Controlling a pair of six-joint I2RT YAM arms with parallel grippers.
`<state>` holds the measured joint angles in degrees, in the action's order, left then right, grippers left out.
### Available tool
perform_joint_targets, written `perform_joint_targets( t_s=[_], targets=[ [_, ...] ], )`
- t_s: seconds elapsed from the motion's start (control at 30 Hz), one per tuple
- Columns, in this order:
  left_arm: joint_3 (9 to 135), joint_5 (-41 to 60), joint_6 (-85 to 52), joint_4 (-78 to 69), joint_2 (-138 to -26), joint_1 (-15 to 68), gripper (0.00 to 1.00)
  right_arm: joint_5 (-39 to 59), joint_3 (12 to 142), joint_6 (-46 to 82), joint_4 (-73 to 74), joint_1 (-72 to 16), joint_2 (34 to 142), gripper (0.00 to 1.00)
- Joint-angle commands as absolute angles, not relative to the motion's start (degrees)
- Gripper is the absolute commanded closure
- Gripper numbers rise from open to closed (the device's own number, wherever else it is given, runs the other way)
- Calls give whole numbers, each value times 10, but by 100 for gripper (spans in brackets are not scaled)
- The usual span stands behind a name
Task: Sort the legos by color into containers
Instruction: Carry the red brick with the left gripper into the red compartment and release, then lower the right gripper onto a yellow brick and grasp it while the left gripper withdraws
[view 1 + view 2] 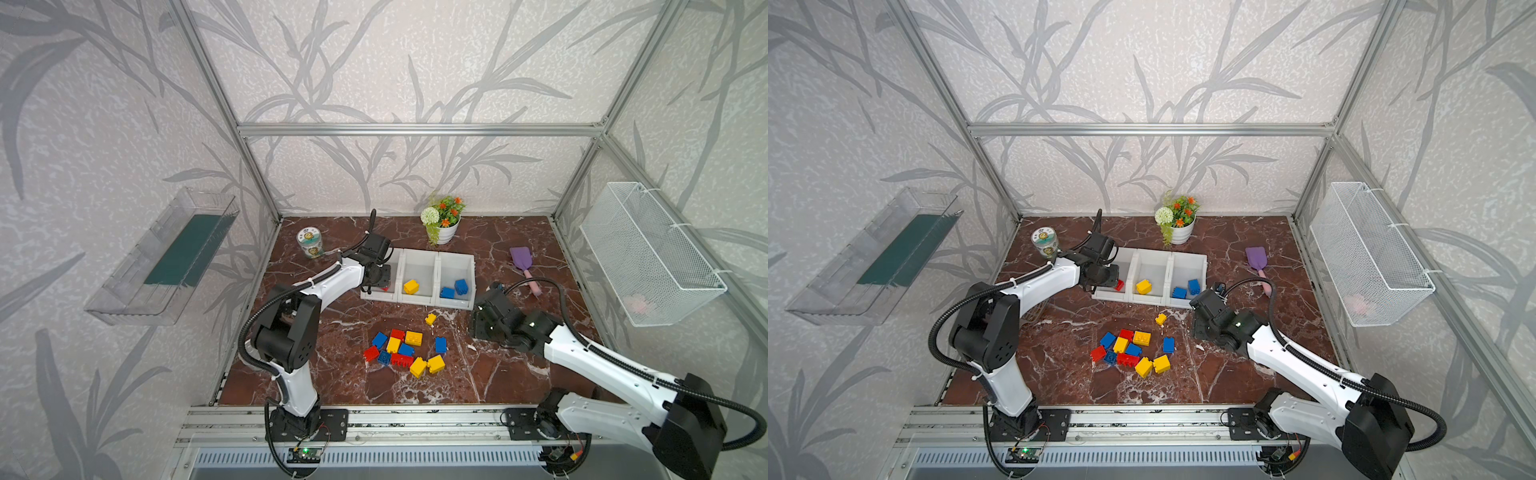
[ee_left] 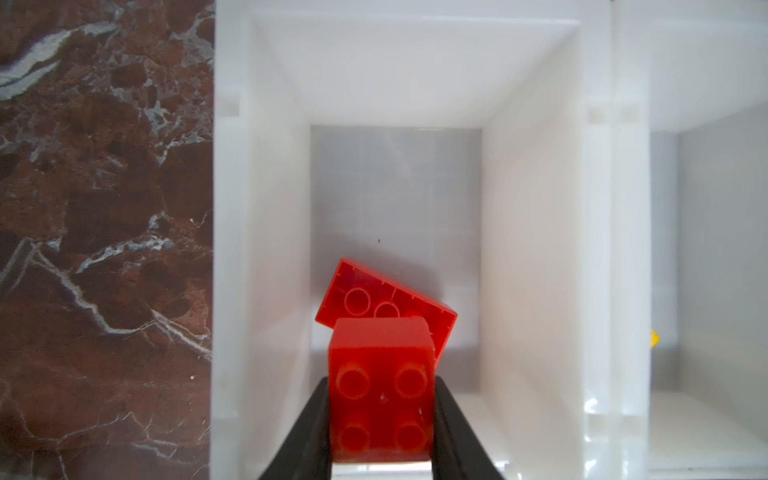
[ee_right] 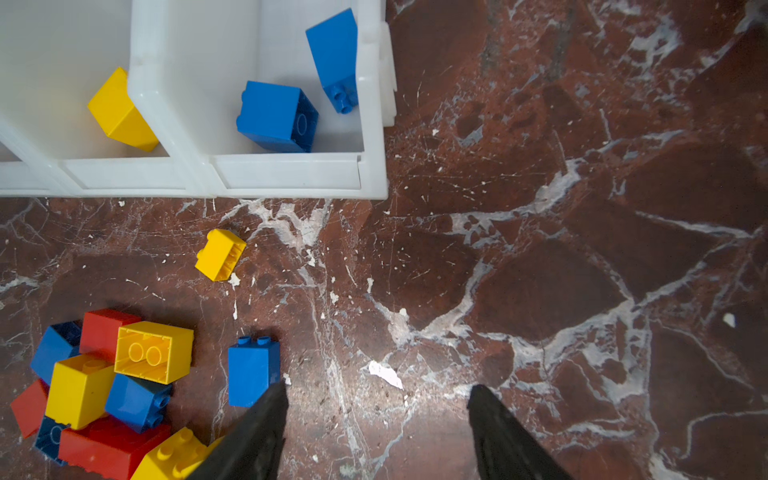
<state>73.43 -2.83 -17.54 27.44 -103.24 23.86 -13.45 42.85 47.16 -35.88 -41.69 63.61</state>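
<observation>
Red brick (image 2: 381,357), studs camera-ward, in left tool (image 2: 381,384)

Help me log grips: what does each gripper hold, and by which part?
The left gripper clamps a red lego by its two opposite side faces, over the leftmost bin. The right gripper is open, holding nothing.
</observation>
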Motion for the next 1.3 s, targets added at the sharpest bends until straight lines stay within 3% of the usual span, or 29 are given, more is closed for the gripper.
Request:
perform_joint_targets(
  t_s=[0.0,0.07,0.17,0.6,1.27],
  targets=[
    [757,-24,-183,285,-1036,235,48,-141,421,473,-379,-420,624,30],
    [757,-24,-186,287,-1035,236,39,-141,419,473,-379,-420,622,30],
    [753,-26,-189,291,-1027,235,34,-140,417,474,-377,-420,621,30],
    [629,-25,-233,269,-884,234,33,-120,413,470,-354,-433,661,30],
    [480,-37,-272,269,-746,228,32,-99,495,471,-342,-582,822,30]
  ],
)
